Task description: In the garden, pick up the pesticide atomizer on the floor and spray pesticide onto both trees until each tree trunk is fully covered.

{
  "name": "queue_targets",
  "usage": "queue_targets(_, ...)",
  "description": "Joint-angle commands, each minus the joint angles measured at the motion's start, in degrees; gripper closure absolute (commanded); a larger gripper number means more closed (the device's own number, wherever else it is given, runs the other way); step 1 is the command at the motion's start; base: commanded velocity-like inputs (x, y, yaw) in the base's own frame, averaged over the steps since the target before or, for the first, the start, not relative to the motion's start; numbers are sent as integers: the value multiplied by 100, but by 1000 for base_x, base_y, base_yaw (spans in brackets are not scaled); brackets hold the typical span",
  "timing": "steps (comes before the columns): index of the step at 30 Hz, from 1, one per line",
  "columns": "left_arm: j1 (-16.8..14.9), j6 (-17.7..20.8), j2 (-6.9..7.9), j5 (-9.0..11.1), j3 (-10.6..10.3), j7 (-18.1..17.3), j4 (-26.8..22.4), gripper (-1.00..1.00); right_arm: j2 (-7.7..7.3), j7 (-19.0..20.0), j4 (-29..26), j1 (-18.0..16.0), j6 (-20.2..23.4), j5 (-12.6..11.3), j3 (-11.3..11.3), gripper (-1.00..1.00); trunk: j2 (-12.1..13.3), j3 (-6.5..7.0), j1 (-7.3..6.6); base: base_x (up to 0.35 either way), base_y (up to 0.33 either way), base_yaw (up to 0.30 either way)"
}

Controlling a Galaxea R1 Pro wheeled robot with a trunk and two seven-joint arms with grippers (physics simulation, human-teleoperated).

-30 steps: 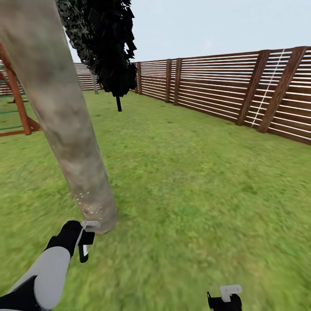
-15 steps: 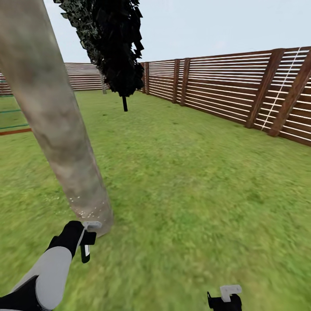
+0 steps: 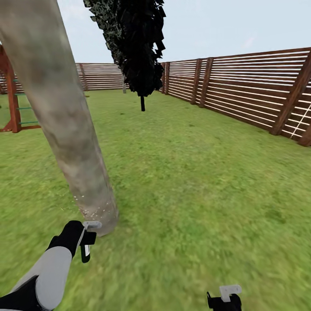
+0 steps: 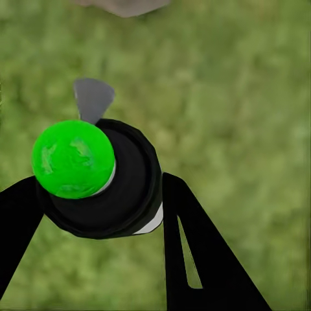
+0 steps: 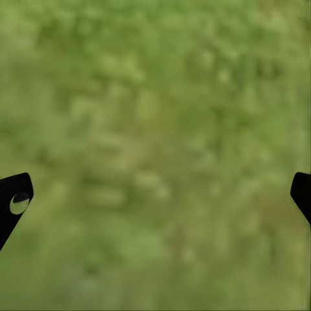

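A wide green grass lawn (image 3: 194, 172) forms the floor. A thick mottled grey-brown tree trunk (image 3: 65, 125) rises from it near left, a dark narrow cypress-like tree (image 3: 138, 47) stands farther off, and a brown horizontal-slat wooden fence (image 3: 242, 90) borders its right and far edges.

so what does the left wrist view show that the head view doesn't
Left wrist view: the pesticide atomizer seen from above, black body with a bright green cap and a grey nozzle, clamped between the left tool's fingers.

Head view: whitish pesticide specks low on the tree trunk, a dark tree, the slatted fence, the right tool, open over grass.

Both: the left tool, the atomizer, the trunk's base and the lawn.
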Motion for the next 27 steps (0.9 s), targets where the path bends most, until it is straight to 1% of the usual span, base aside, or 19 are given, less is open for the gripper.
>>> queue_targets(1,-7,11,-7,-63,40,-49,-9,100,-1,-39,2,-1,-6,3,47,-100,-2,-5,0,119,-260,278)
queue_targets(10,-4,11,-5,-62,40,-49,-25,100,-1,-36,2,-1,-5,1,47,-100,-2,-5,0,47,-271,266)
queue_targets(19,-5,11,-13,-55,40,-49,-12,100,-1,-35,2,-1,-6,1,47,-100,-2,-5,0,23,-273,29)
queue_targets(23,-4,11,-6,-60,54,-49,-19,100,-1,-35,2,-1,-6,0,47,-100,-2,-5,0,51,-270,257)
queue_targets(27,-3,4,-3,-63,63,-49,-19,100,-1,-34,2,-1,-6,2,47,-100,-2,-5,0,200,-222,275)
